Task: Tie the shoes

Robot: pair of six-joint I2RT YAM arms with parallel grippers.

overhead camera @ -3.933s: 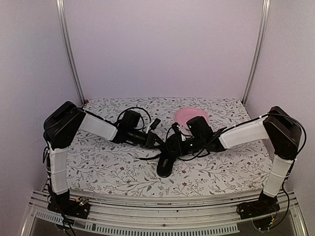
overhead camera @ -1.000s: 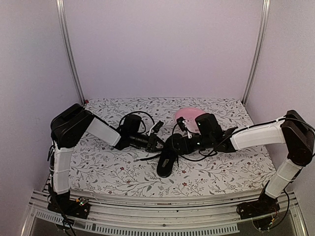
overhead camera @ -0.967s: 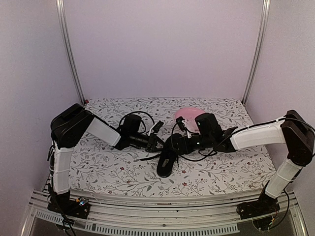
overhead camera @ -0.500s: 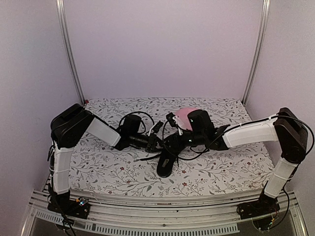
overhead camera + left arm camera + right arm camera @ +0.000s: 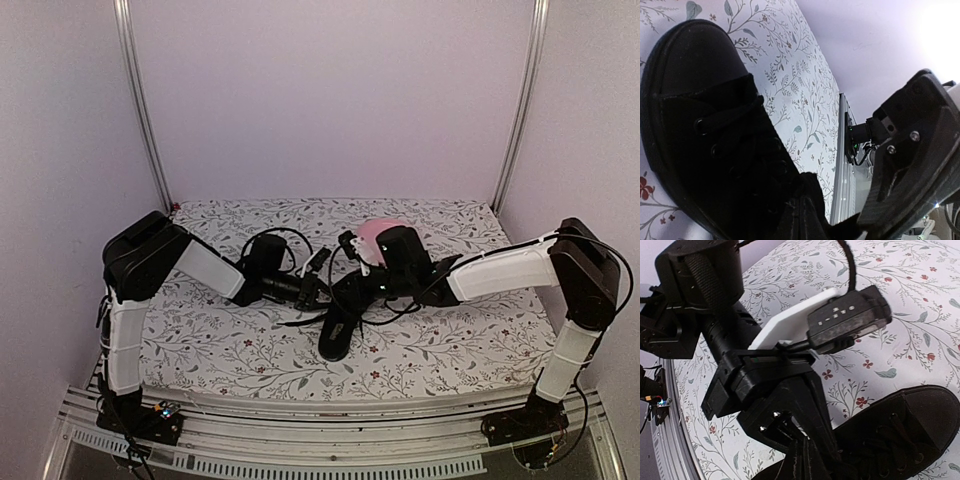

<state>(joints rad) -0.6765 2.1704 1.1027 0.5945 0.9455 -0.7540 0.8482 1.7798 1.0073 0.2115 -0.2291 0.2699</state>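
Observation:
The black shoe [image 5: 337,336] lies on the flowered cloth, its toe toward the back. It fills the left of the left wrist view [image 5: 695,75] and shows at the lower right of the right wrist view [image 5: 895,435]. My left gripper [image 5: 321,292] is shut, its tips [image 5: 807,200] pinching black lace at the shoe's throat. My right gripper [image 5: 349,292] is also shut, its tips [image 5: 807,450] on lace right beside the left gripper's fingers [image 5: 790,405]. One lace end [image 5: 296,322] trails left on the cloth.
A pink plate [image 5: 372,233] sits behind the right wrist, partly hidden. Black cables [image 5: 272,232] loop over the left arm. The cloth's near edge and a metal rail [image 5: 330,462] lie in front; grey walls close in the sides and back.
My right arm has raised its gripper a little, beside the left gripper. The left arm has shifted slightly right and its gripper has shut; the shoe has not moved.

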